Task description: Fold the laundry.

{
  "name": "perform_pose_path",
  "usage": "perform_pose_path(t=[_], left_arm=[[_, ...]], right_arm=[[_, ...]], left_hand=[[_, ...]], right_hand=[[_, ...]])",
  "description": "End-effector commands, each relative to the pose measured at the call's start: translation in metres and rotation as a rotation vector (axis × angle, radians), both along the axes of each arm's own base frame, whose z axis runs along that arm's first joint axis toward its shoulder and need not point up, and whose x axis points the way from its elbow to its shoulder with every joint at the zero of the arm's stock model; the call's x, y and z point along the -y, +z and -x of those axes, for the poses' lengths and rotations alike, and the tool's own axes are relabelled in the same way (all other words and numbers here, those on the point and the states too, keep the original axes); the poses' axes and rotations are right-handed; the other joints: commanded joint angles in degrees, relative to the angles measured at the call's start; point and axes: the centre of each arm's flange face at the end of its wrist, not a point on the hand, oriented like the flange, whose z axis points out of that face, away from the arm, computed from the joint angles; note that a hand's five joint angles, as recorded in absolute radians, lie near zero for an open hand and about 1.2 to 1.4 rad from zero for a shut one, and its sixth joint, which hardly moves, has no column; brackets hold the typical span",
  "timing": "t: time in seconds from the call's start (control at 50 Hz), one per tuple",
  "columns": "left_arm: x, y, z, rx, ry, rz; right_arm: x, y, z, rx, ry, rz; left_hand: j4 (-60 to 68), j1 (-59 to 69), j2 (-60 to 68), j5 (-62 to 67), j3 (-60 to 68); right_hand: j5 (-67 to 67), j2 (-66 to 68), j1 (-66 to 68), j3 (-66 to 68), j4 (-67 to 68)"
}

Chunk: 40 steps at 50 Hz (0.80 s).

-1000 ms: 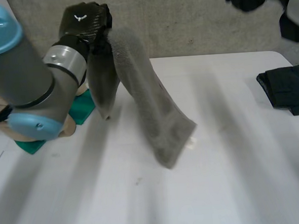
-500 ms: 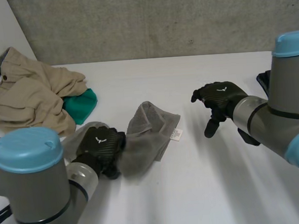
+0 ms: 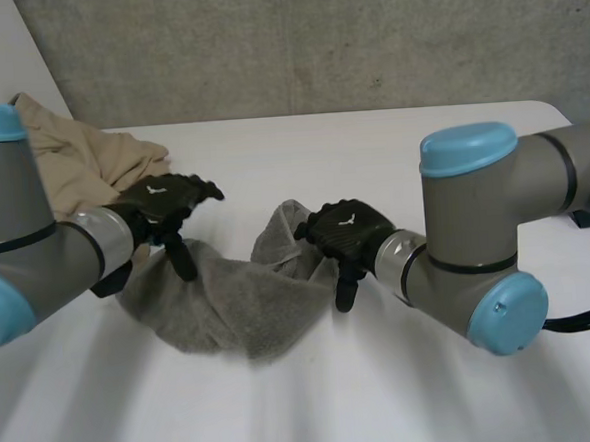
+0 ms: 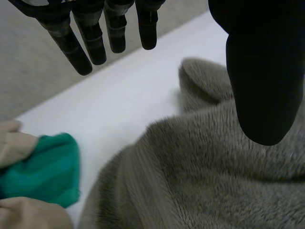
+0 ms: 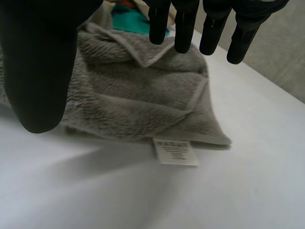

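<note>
A grey towel (image 3: 230, 305) lies crumpled in a curved heap on the white table (image 3: 391, 145). My left hand (image 3: 164, 201) hovers open over its left end, fingers straight. In the left wrist view the hand (image 4: 262, 71) holds nothing, and the towel (image 4: 214, 181) lies under the thumb. My right hand (image 3: 346, 233) sits open over the towel's right end. In the right wrist view the spread hand (image 5: 43, 62) hangs above the towel (image 5: 138, 95), whose white label (image 5: 176, 151) lies on the table at its edge.
A heap of beige clothing (image 3: 81, 159) lies at the table's back left, with a green cloth (image 4: 43, 171) beside it, close to the towel's left end. The front of the table is bare white surface, and a dark cloth lies at the back right, mostly hidden behind the right arm.
The left hand, which held the towel up in the air, has laid it on the table and let go. The right hand has opened and come across to the towel's right end.
</note>
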Motion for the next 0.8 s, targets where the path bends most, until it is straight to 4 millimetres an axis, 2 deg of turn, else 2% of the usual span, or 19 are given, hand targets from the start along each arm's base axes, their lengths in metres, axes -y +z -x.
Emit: perform_pose_path(t=[0.02,0.1,0.14,0.24,0.26,0.32,0.36,0.38,0.4,0.42,0.46,0.48,0.54,0.56,0.6,0.64,0.7,0.78,0.8], left_arm=[[0.016,-0.035,0.016,0.131,-0.122,-0.025],[0.019,-0.051,0.019,0.25,-0.165,-0.034],[0.02,-0.053,0.02,0.278,-0.176,-0.029],[0.024,-0.045,0.029,0.285,-0.176,0.028],[0.026,-0.04,0.034,0.272,-0.174,0.066],[0.032,-0.029,0.043,0.247,-0.168,0.147],[0.038,-0.014,0.053,0.217,-0.157,0.246],[0.041,-0.008,0.056,0.207,-0.151,0.283],[0.045,0.001,0.058,0.196,-0.139,0.325],[0.053,0.021,0.062,0.167,-0.108,0.421],[0.06,0.045,0.063,0.122,-0.062,0.521],[0.065,0.074,0.063,0.053,-0.016,0.619],[0.066,0.117,0.059,-0.097,0.055,0.746],[0.064,0.144,0.053,-0.212,0.094,0.817],[0.061,0.164,0.046,-0.327,0.127,0.864],[0.054,0.174,0.038,-0.459,0.161,0.883],[0.048,0.165,0.034,-0.532,0.171,0.854],[0.035,0.118,0.035,-0.498,0.155,0.727],[0.028,0.093,0.037,-0.463,0.142,0.657]], right_arm=[[-0.002,-0.016,-0.007,-0.004,0.034,0.039],[0.0,-0.031,-0.01,-0.023,0.044,0.04],[0.001,-0.037,-0.011,-0.03,0.047,0.037],[0.013,-0.047,-0.02,-0.009,0.047,0.076],[0.019,-0.045,-0.025,0.008,0.043,0.101],[0.03,-0.038,-0.032,0.033,0.032,0.138],[0.042,-0.023,-0.037,0.065,0.008,0.195],[0.048,-0.016,-0.038,0.079,-0.004,0.22],[0.059,0.003,-0.04,0.114,-0.035,0.281],[0.064,0.015,-0.041,0.133,-0.051,0.314],[0.076,0.043,-0.039,0.175,-0.098,0.389],[0.088,0.077,-0.033,0.222,-0.153,0.477],[0.099,0.131,-0.023,0.316,-0.227,0.62],[0.104,0.163,-0.013,0.376,-0.271,0.707],[0.103,0.189,-0.005,0.422,-0.299,0.773],[0.097,0.216,0.004,0.464,-0.309,0.835],[0.089,0.225,0.009,0.468,-0.289,0.854],[0.074,0.196,0.011,0.352,-0.211,0.758],[0.066,0.177,0.011,0.294,-0.173,0.7]], left_hand=[[6.38,5.43,6.27,5.95,5.68],[12.08,11.13,11.98,11.65,11.38],[19.12,18.17,19.02,18.69,18.42],[58.96,58.01,58.86,58.53,58.27],[67.0,66.06,66.9,66.58,66.31],[67.09,66.14,66.99,66.66,66.39],[67.09,66.14,66.99,66.66,66.39],[67.09,66.14,66.99,66.66,66.39],[67.09,66.14,66.99,66.66,66.39],[67.09,66.14,66.99,66.66,66.39],[67.09,66.14,66.99,66.66,66.39],[67.09,66.14,66.99,66.66,66.39],[67.09,66.14,66.99,66.66,66.39],[67.09,66.14,66.99,66.66,66.39],[67.09,66.14,66.99,66.66,66.39],[67.09,66.14,66.99,66.66,66.39],[67.09,66.14,66.99,66.66,66.39],[67.09,66.14,66.99,66.66,66.39],[67.09,66.14,66.99,66.66,66.39]], right_hand=[[6.3,4.57,3.46,5.02,4.37],[15.04,13.31,12.2,13.76,13.1],[19.41,17.68,16.58,18.13,17.48],[46.62,44.9,43.79,45.34,44.69],[62.17,60.45,59.34,60.89,60.24],[66.05,64.33,63.22,64.77,64.12],[66.05,64.33,63.22,64.77,64.12],[66.05,64.33,63.22,64.77,64.12],[66.05,64.33,63.22,64.77,64.12],[66.05,64.33,63.22,64.77,64.12],[66.05,64.33,63.22,64.77,64.12],[66.05,64.33,63.22,64.77,64.12],[66.05,64.33,63.22,64.77,64.12],[66.05,64.33,63.22,64.77,64.12],[66.05,64.33,63.22,64.77,64.12],[66.05,64.33,63.22,64.77,64.12],[66.05,64.33,63.22,64.77,64.12],[66.05,64.33,63.22,64.77,64.12],[66.05,64.33,63.22,64.77,64.12]])
